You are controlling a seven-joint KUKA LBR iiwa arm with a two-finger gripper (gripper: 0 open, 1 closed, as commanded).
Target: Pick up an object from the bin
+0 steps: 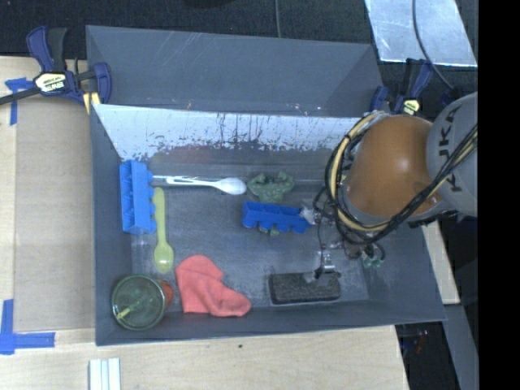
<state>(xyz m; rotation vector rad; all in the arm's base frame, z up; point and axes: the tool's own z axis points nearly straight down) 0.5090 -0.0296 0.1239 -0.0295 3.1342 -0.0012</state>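
Tool (327, 271): hangs over right end of dark slab (302, 289), long axis running left in view; cannot tell if apart or together.

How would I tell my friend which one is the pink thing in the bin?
Look in the lower-left corner of the grey bin, where a round greenish cup sits. Right beside it, towards the middle, lies the pink cloth. It is the only pink thing there, and it is rumpled, unlike the cup.

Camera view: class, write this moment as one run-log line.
tool: over right end of dark flat block | block: by bin near wall | neighbour: blue toy
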